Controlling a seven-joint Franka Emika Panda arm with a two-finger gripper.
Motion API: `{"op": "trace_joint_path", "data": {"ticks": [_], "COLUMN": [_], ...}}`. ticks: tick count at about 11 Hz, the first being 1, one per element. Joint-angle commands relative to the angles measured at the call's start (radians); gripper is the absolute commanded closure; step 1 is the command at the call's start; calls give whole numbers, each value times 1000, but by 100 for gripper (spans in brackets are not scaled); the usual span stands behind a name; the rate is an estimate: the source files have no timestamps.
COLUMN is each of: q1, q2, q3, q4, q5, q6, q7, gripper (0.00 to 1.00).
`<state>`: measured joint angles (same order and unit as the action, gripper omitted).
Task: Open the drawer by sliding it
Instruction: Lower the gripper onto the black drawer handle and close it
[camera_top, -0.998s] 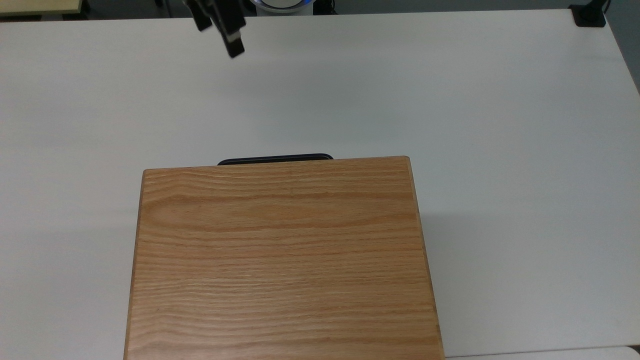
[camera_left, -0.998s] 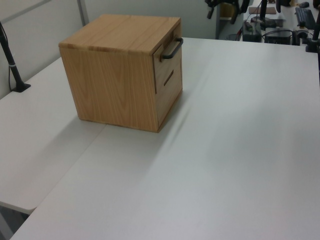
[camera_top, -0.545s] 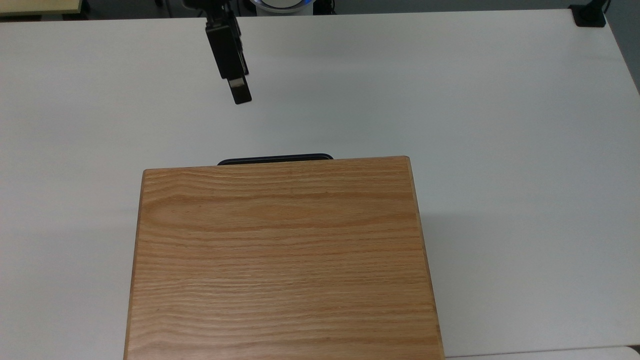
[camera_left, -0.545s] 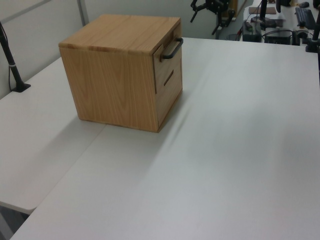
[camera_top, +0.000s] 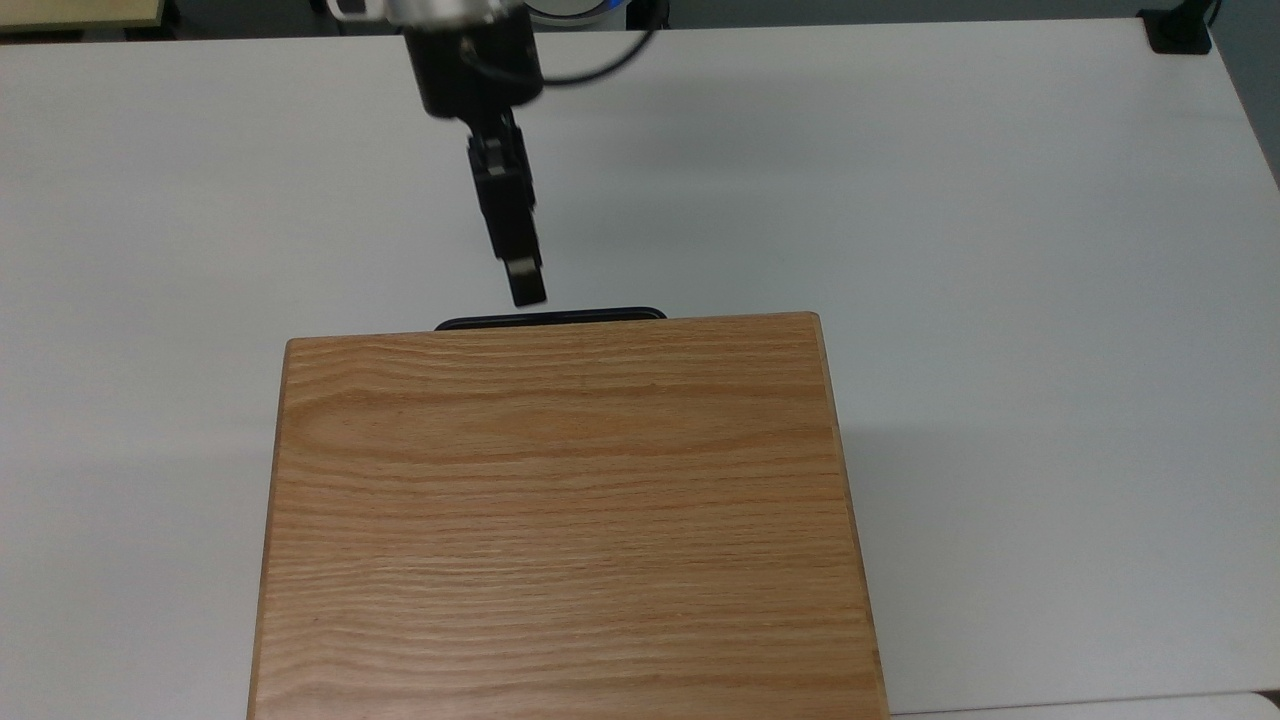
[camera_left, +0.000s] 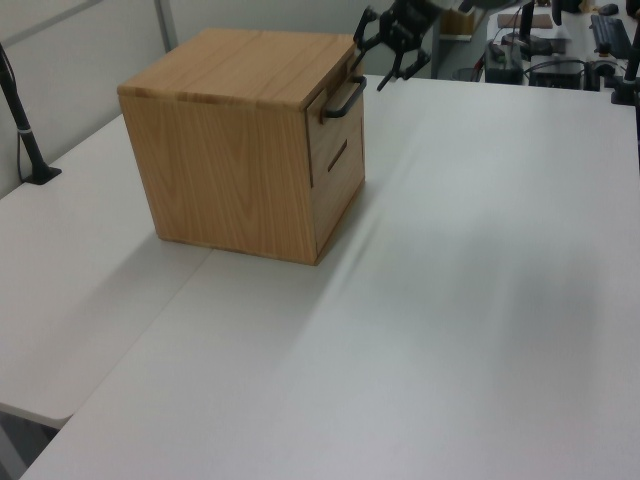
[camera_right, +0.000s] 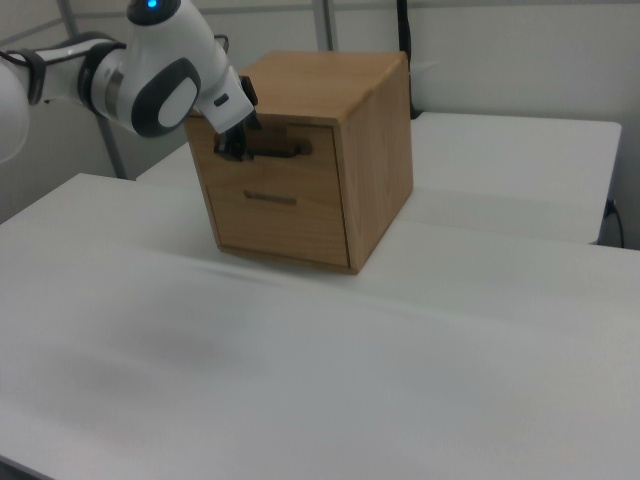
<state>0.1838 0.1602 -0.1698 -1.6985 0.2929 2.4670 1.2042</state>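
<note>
The drawer (camera_right: 300, 133) is the upper front of an oak cabinet (camera_top: 560, 520) and sits pushed in, flush with the cabinet face. Its thin black bar handle (camera_top: 550, 318) pokes out past the cabinet top's far edge in the top view. The handle (camera_left: 345, 98) also shows in the left view and the handle (camera_right: 282, 152) in the right view. My gripper (camera_top: 526, 288) hangs just short of the handle, fingers pointing at it. In the left view the gripper (camera_left: 385, 55) is open with nothing between its fingers. In the right view the gripper (camera_right: 232, 145) is at the handle's left end.
A second drawer front with a slot grip (camera_right: 270, 198) lies below the first. The white table (camera_top: 1000, 300) spreads wide around the cabinet. A black clamp (camera_top: 1178, 30) sits at the top view's top right corner, and a black post (camera_left: 25, 130) stands at the left view's left.
The gripper has come down and forward from the table's far edge to just in front of the drawer handle. The drawer has not moved.
</note>
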Motion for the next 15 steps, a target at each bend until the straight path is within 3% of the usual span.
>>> {"op": "trace_joint_path", "data": {"ticks": [1,5,9,12,15], "q1": [39,43,42,40,32], "q2": [35,59,64,36,-78], "q3": [-5,-5,-5,-5,-4], "q4": [-6,-4,-6,-36,-153], "q5": [3,-3,-5,-5,-3], "q6": [53,105,116,113,113], "q7": [12,8,3,-3,-47], "gripper": [43,64,100,100,100]}}
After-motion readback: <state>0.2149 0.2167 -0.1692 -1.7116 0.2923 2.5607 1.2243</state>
